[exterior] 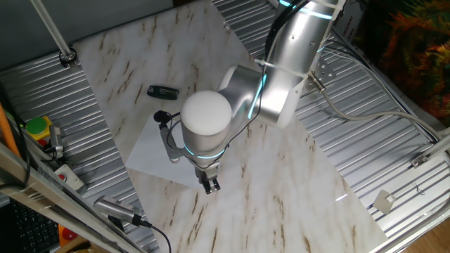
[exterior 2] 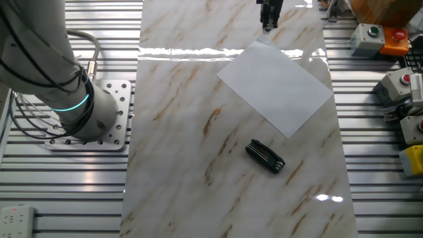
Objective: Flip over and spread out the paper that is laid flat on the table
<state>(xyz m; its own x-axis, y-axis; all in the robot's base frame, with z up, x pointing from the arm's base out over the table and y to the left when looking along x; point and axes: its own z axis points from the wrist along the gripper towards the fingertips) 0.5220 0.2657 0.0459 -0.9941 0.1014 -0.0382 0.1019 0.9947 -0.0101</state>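
The white paper (exterior 2: 274, 86) lies mostly flat on the marble table (exterior 2: 192, 132), turned at an angle. In one fixed view only its left part (exterior: 149, 149) shows; the arm covers the rest. My gripper (exterior: 211, 185) points down at the paper's corner nearest the table's end, low over the table. In the other fixed view the gripper (exterior 2: 269, 25) is at the top edge, at that corner. Its fingers look closed together and hold that corner.
A black folding tool (exterior 2: 266, 157) lies on the table near the paper's opposite side; it also shows in one fixed view (exterior: 163, 91). Button boxes (exterior 2: 373, 36) and cables sit on the ribbed metal panels (exterior 2: 377, 165) beside the table.
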